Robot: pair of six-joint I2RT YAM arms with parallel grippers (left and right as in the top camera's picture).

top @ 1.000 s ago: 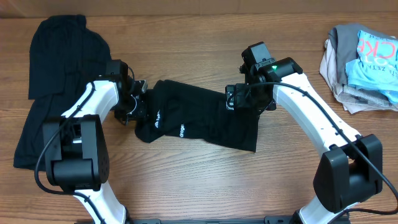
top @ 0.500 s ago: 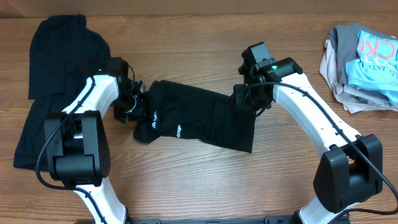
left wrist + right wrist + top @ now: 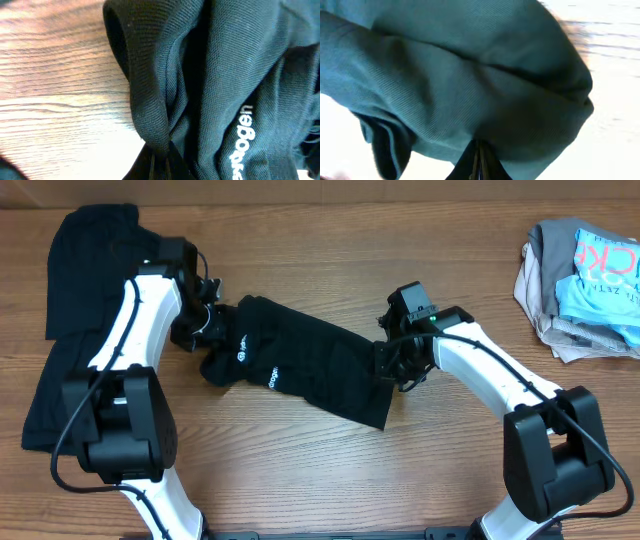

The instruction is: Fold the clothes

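- The black garment (image 3: pixel 300 365) lies stretched across the middle of the table (image 3: pixel 330 470). It slants from its 10 o'clock end down to its 4 o'clock corner.
- The left gripper (image 3: pixel 207 330) sits at the garment's 10 o'clock end, clenched on a bunched fold of the cloth.
- In the left wrist view that fold narrows to a pinched ridge at 6 o'clock, where the fingers (image 3: pixel 152 167) meet. White lettering (image 3: pixel 242 145) runs along the cloth at 4 o'clock of the pinch.
- The right gripper (image 3: pixel 393 363) sits at the garment's 3 o'clock edge, clamped on the cloth.
- In the right wrist view the cloth bulges above the closed fingertips (image 3: pixel 477 165) and fills most of the frame.
- A dark cloth (image 3: pixel 95 280) lies flat at 9 o'clock of the left gripper.
- A pile of clothes (image 3: pixel 585 275) sits well apart, at 2 o'clock of the right gripper.
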